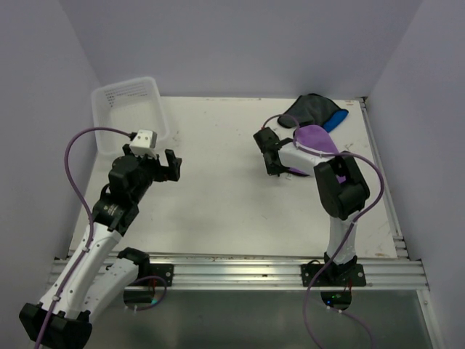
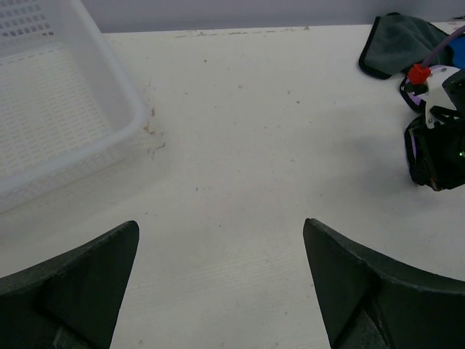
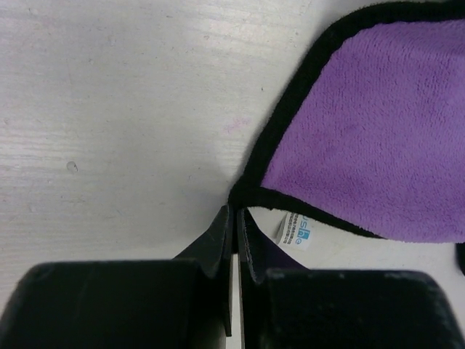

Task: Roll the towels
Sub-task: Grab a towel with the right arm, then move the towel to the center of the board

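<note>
Left gripper point(image 1: 163, 169) is held above the left half of the table point(image 1: 218, 211), near the clear plastic tub point(image 1: 161, 113) that sits at the far left corner. Its fingers are spread wide, nothing between them; in the left wrist view only bare table point(image 2: 254, 145) is seen between the two pads of the gripper point(image 2: 221, 291), with the tub wall point(image 2: 120, 87) to the far left. Right gripper point(image 1: 272, 158) is placed low over the right half of the table, at the left corner of the purple towel point(image 1: 320, 138). In the right wrist view its fingers are pressed together with barely a slit left, and the gripper tip point(image 3: 234, 211) is set right at the black-hemmed corner of the purple towel point(image 3: 378, 123). The hem is caught between the fingers. A small white label point(image 3: 294, 233) is seen just beside the right finger, on the towel's near edge. All three towels are bunched towards the far right corner of the table: purple one nearest, flat, touching the dark grey towel point(image 1: 311, 109) behind it; blue towel point(image 1: 336, 118) is seen at the grey one's right side, mostly covered. None of the three is rolled. From the left wrist camera the grey towel point(image 2: 396, 43) and a strip of blue point(image 2: 458, 47) are seen at the far edge.
</note>
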Controlling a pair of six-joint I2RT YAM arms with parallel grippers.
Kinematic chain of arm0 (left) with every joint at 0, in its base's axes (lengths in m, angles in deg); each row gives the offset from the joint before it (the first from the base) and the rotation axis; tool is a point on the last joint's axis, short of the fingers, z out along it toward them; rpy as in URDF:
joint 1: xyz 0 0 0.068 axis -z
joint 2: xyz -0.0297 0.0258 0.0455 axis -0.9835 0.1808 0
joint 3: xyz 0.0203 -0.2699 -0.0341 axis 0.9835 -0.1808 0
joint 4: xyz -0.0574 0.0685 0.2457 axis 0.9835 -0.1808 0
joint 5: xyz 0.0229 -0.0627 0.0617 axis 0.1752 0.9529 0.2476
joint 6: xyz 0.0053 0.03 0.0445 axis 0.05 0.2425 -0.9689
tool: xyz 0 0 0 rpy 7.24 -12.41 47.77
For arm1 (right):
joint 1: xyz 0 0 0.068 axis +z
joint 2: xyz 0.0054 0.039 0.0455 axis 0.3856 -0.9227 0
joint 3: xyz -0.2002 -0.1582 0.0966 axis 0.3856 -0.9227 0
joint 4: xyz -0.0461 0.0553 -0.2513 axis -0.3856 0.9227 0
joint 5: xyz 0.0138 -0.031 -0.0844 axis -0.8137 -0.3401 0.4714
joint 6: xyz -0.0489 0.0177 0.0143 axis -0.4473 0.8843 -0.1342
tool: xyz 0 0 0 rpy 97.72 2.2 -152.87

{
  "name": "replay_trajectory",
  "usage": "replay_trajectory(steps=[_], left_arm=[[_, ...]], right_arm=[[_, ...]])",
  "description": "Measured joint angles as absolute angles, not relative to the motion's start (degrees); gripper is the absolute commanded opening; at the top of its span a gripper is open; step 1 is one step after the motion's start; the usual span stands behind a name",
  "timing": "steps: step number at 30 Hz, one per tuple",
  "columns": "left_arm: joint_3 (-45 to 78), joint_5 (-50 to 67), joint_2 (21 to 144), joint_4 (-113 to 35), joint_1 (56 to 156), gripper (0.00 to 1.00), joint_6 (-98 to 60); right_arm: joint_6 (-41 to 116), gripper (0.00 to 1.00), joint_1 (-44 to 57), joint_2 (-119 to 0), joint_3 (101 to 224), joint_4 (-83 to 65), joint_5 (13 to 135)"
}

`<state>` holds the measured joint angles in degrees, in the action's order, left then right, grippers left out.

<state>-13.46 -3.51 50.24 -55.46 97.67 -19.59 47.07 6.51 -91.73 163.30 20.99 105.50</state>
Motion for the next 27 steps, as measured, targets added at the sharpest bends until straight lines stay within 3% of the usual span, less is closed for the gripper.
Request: replay_trajectory(steps=[9,18,27], left_arm=[[-13.46,-3.55,49.61,-55.48,97.67,1.0,-19.59],[-13.46,-7.68,47.05,-55.98,97.67,1.0,-19.52],[-13.46,-14.33,43.42,-56.68,97.67,1.0,-18.58]], right_arm=[[47.77,0.0,8.65,-86.18,166.49,28.07,102.44],[52.04,0.0,22.47,-78.18,178.49,33.4,101.46],[57.78,0.0,32.58,-81.37,194.27,37.69,97.43]])
